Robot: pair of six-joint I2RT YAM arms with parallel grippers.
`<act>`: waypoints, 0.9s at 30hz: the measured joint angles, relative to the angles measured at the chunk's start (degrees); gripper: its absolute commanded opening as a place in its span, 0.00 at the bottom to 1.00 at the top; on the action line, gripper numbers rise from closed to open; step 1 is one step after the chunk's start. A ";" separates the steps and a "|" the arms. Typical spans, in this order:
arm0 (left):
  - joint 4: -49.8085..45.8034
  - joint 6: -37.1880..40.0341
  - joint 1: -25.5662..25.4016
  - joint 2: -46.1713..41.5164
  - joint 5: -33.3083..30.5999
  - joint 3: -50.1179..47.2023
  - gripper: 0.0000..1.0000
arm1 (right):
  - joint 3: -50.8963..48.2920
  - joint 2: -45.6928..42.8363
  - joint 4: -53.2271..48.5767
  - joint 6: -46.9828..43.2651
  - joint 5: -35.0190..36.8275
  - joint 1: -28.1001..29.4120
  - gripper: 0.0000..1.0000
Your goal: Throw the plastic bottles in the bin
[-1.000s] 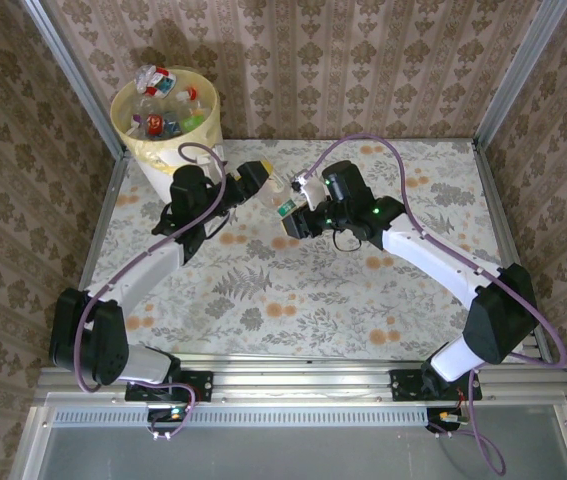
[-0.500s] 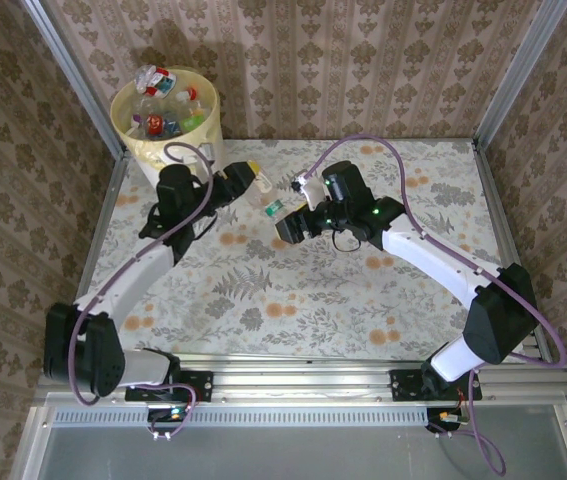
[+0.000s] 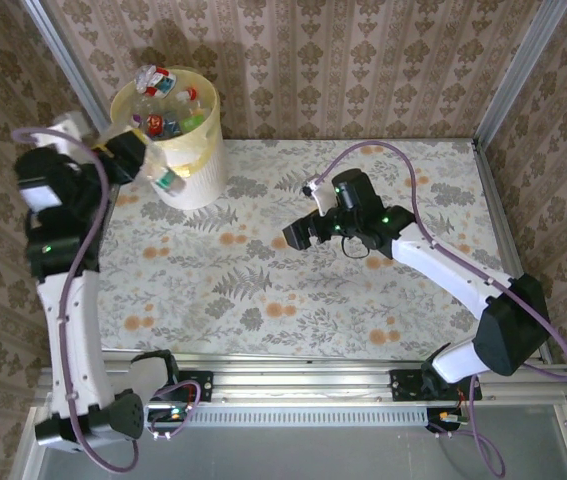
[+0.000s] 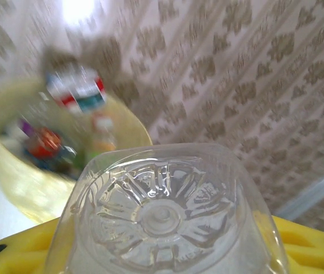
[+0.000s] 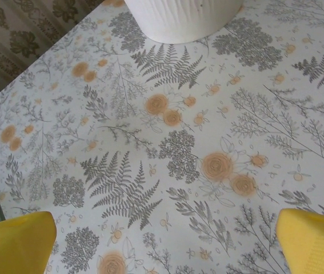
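Presently, the left gripper [image 3: 135,155] clamps a clear plastic bottle [image 4: 162,220], cap end toward the tall pale-yellow bin [image 3: 201,172] just ahead; right gripper [image 3: 297,235] spread wide, empty.

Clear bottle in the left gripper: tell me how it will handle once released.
The clear bottle looks empty, its moulded base see-through, so probably very light. Its smooth thin plastic may flex or slip between the left gripper's yellow pads. Being round, it could roll off the heaped bottles in the bin.
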 measured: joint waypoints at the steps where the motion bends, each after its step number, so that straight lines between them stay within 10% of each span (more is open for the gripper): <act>1: -1.86 2.01 1.16 -0.17 -0.50 2.21 0.42 | -0.20 -0.02 0.02 0.00 0.15 -0.20 1.00; 18: -4.04 9.70 2.93 20.68 -1.66 18.47 0.43 | -2.43 -1.73 -0.22 -0.02 1.68 -1.40 1.00; 23: 0.90 9.70 2.25 38.32 -1.27 37.86 0.94 | -2.62 -1.86 -0.55 -0.02 1.68 -2.36 1.00; 27: -4.92 9.29 1.36 52.43 -0.57 56.04 1.00 | -3.26 -2.80 -0.81 -0.02 1.66 -2.93 1.00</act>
